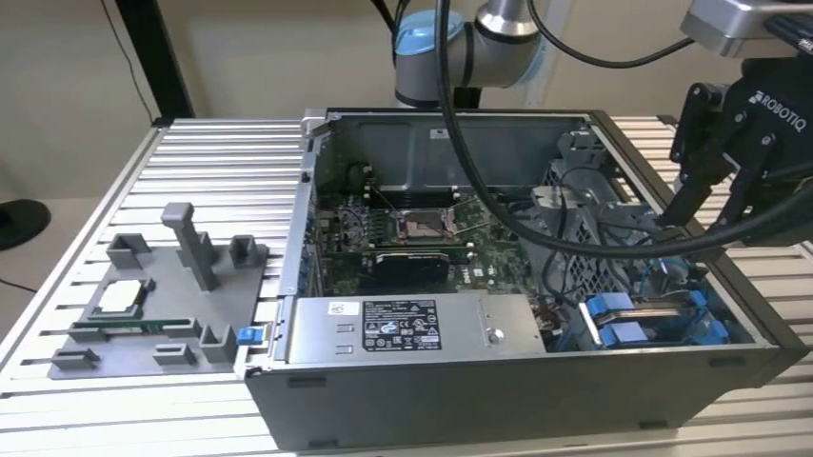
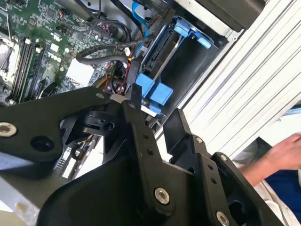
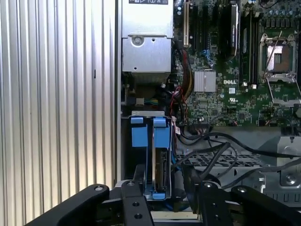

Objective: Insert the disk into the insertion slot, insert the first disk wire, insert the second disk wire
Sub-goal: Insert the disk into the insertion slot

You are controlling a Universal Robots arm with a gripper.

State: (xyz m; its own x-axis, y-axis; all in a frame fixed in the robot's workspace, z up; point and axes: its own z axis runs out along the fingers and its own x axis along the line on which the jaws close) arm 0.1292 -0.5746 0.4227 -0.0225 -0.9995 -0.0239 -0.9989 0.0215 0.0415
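Note:
The disk (image 3: pixel 162 169) stands edge-on in its blue carrier (image 3: pixel 149 134) inside the insertion slot (image 3: pixel 126 155), at the case corner beside the power-supply box. In the exterior view the slot (image 1: pixel 642 319) lies at the case's front right. My black gripper (image 1: pixel 705 211) hangs above and behind it, open, holding nothing. In both wrist views its fingers (image 3: pixel 136 190) straddle the carrier's end from a little way off, and the gripper (image 2: pixel 155 107) is near a blue clip (image 2: pixel 157 93). Black cables (image 3: pixel 211 148) and a blue wire (image 2: pixel 137 16) run close to the bay; their ends are hidden.
The open computer case (image 1: pixel 508 400) sits on a slatted table (image 1: pixel 204 171). A silver power-supply box (image 1: pixel 406 328) fills the front. The motherboard with its square socket (image 1: pixel 420 227) lies in the middle. A grey fixture tray (image 1: pixel 152 305) is on the exterior view's left. A person's hand (image 2: pixel 287 150) is beside the table.

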